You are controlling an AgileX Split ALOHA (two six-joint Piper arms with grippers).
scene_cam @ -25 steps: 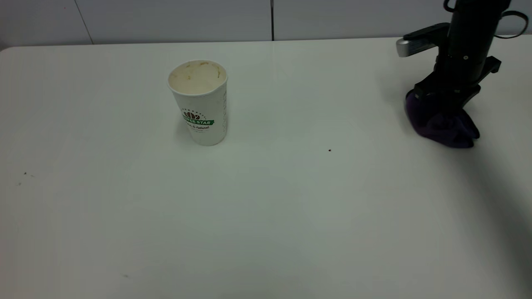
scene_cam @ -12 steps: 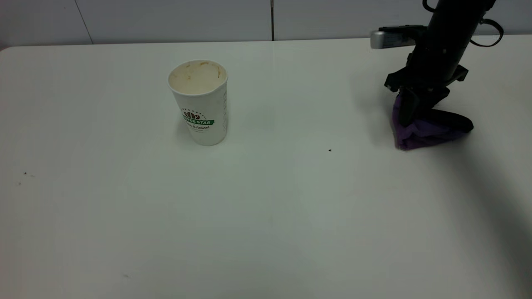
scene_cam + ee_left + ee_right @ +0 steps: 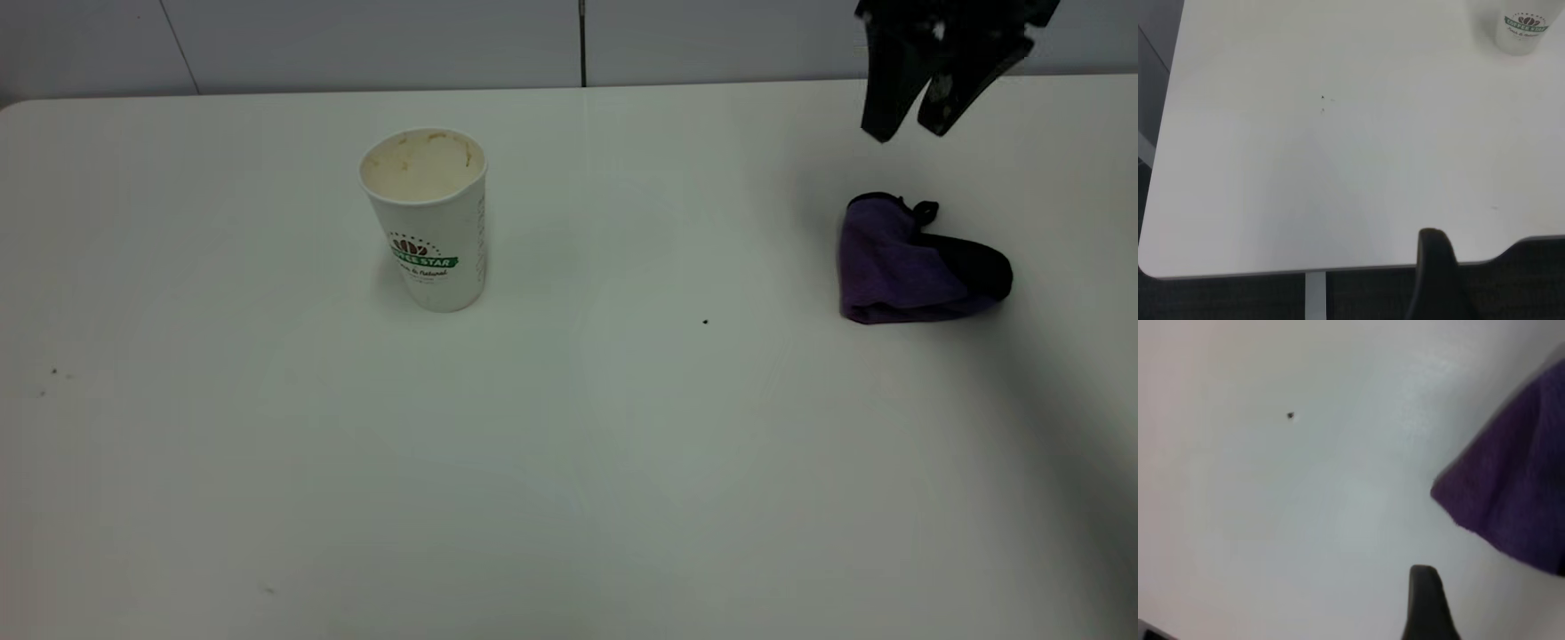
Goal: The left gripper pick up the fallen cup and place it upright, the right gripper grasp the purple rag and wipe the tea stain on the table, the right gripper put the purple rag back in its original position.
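- The cup (image 3: 426,219) is tall white paper with a green logo band and tan smears inside; it stands upright at upper left of centre on the smooth white table (image 3: 569,462).
- The purple rag (image 3: 916,264) is a plush, crumpled heap with black edging, at right.
- The right gripper (image 3: 914,132) hangs above the rag at the upper right corner, its 2 fingers apart, holding nothing.
- The left gripper's opening I cannot tell.
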